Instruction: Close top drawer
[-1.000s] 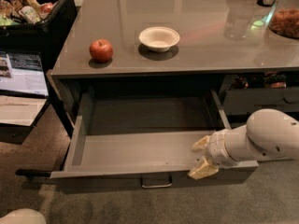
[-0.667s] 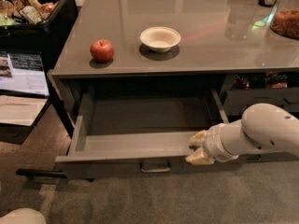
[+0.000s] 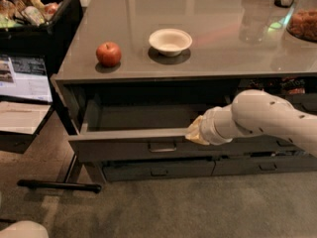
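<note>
The top drawer [image 3: 124,143] is a wide dark-grey drawer under the counter, pulled out about halfway. Its flat front carries a small metal loop handle [image 3: 162,147] at the centre. My gripper [image 3: 197,133], with yellowish fingers on a white arm coming in from the right, rests against the top edge of the drawer front, right of the handle. Part of the grey drawer interior [image 3: 143,117] still shows behind the front.
On the grey counter [image 3: 208,53] stand a red apple [image 3: 108,53], a white bowl [image 3: 170,41] and a bowl of snacks [image 3: 303,25]. Lower drawers [image 3: 158,170] sit beneath. A black cart with a snack bin [image 3: 29,9] stands at left, its base bar [image 3: 59,185] on the carpet.
The drawer has slid inward a good way, from wide open to about half open. My gripper has moved with the front panel toward the counter.
</note>
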Controlling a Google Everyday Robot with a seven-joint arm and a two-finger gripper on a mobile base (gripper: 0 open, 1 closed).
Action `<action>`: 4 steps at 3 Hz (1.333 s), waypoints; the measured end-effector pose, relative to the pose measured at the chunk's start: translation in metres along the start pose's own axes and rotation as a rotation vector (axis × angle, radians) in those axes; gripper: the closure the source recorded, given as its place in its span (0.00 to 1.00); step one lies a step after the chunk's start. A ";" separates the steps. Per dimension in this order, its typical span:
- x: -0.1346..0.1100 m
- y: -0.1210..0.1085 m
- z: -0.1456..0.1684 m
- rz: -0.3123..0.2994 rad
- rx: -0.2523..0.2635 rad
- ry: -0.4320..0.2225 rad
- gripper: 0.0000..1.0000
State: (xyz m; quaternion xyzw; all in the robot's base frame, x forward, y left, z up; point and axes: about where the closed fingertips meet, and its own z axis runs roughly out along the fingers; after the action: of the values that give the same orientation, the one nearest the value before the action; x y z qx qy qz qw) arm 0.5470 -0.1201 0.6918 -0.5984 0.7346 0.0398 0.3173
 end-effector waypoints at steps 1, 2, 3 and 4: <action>-0.021 -0.024 0.008 -0.006 0.073 0.002 0.87; -0.047 -0.063 0.004 -0.006 0.207 0.011 0.83; -0.047 -0.076 -0.009 0.021 0.252 0.030 0.99; -0.023 -0.069 -0.017 0.069 0.207 0.059 1.00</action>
State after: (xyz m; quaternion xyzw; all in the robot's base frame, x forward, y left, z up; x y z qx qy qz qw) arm 0.6042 -0.1272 0.7399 -0.5378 0.7639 -0.0429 0.3542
